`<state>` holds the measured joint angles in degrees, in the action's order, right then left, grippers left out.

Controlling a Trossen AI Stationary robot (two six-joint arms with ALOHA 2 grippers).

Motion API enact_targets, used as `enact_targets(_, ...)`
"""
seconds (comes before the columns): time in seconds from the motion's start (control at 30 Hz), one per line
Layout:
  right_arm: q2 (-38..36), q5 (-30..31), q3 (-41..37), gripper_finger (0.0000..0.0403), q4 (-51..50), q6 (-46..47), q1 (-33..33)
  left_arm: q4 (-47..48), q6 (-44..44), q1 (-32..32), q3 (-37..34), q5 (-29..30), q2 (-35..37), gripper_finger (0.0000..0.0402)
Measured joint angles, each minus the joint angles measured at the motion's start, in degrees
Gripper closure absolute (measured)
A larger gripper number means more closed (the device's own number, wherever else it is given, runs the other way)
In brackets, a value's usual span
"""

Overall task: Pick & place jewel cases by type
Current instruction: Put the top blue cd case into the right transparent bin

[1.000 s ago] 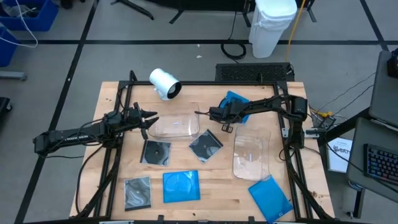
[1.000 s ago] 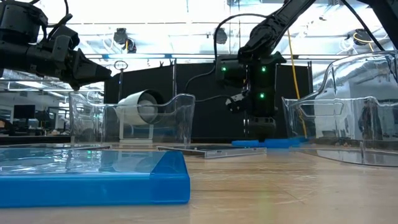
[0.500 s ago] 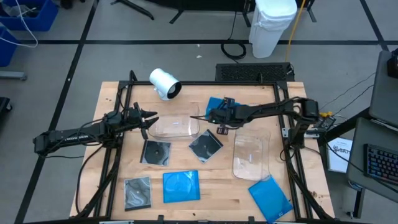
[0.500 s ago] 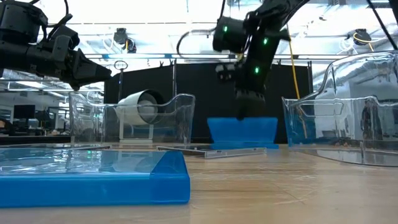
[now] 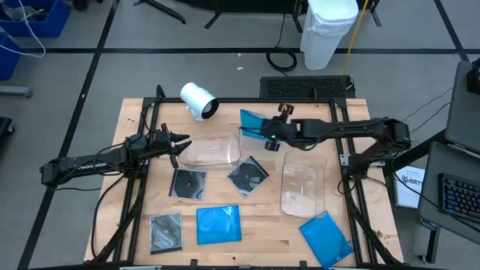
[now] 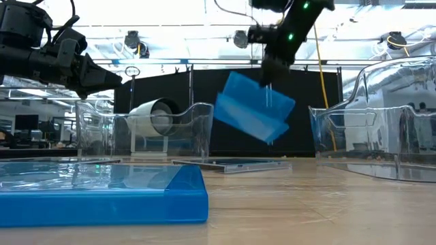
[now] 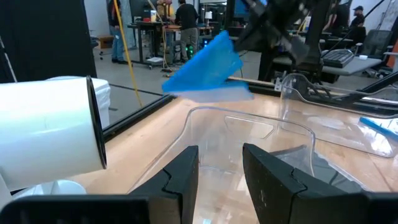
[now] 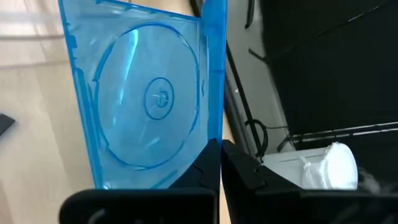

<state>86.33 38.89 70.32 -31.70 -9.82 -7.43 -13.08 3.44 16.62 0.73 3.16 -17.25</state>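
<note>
The right gripper (image 5: 268,133) is clamped shut on the edge of a blue jewel case (image 5: 253,123), holding it tilted in the air above the table's (image 5: 262,225) far side, between the two clear trays. In the low view the case (image 6: 253,107) hangs clear of the wood with open air beneath it (its lower corner well above the tabletop). The left tray (image 5: 211,152) sits just beside it, the right tray (image 5: 302,185) nearer the front.

The left gripper (image 5: 180,144) hovers at the left tray's outer edge, fingers partly apart and holding nothing.

On the table lie three dark disc cases (image 5: 247,175) (image 5: 188,183) (image 5: 166,232) and two more blue cases (image 5: 218,224) (image 5: 325,238), the last at the front right. A white cylinder (image 5: 198,100) lies at the far left.
</note>
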Motion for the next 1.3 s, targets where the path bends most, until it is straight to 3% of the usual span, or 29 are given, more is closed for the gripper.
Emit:
enact_targets(0.37, -11.7, 0.0, 0.0, 0.0402, -1.3, -1.4, 4.8, 0.0, 0.0, 0.0, 0.0, 0.0, 0.0, 0.0272)
enact_targets(0.7, -21.6, -0.2, 0.0, 0.0402, -13.0, 6.7, 13.5, 0.0, 0.0, 0.0, 0.0, 1.3, 0.0, 0.0272)
enact_targets(1.0, -26.6, -10.6, 0.1, 0.0403, -17.5, 13.8, 24.0, 0.0, 0.3, 0.0, 0.0, 2.4, 0.0, 0.0272)
enact_targets(1.3, -28.6, -13.2, 0.1, 0.0403, -26.3, 28.8, 36.3, 0.0, 0.3, 0.0, 0.0, 2.4, 0.0, 0.0272)
